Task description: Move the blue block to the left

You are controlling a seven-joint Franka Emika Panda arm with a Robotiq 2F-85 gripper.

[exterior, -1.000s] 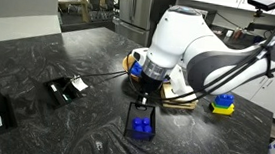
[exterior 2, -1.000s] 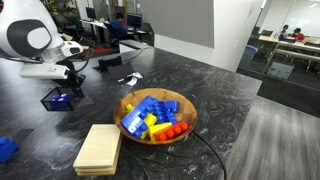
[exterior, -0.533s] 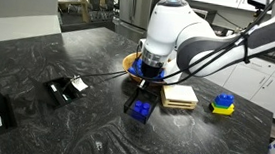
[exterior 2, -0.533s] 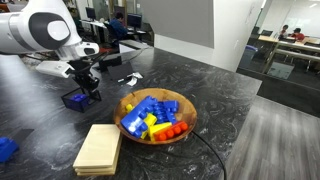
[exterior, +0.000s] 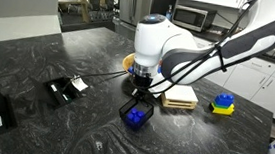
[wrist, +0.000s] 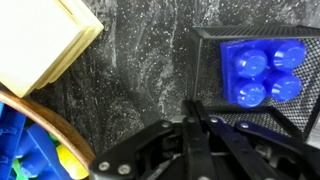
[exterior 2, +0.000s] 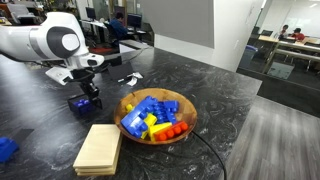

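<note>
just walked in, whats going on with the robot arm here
A Franka arm is working on the blue block on the dark counter. Its gripper is down at the black edge of the mesh basket holding the block, and in the wrist view the jaws look closed on that black edge. The block sits near a wooden bowl of toy bricks and a stack of wooden slabs.

Blue block (wrist: 262,72): studs up, in a black mesh basket, flat.
</note>
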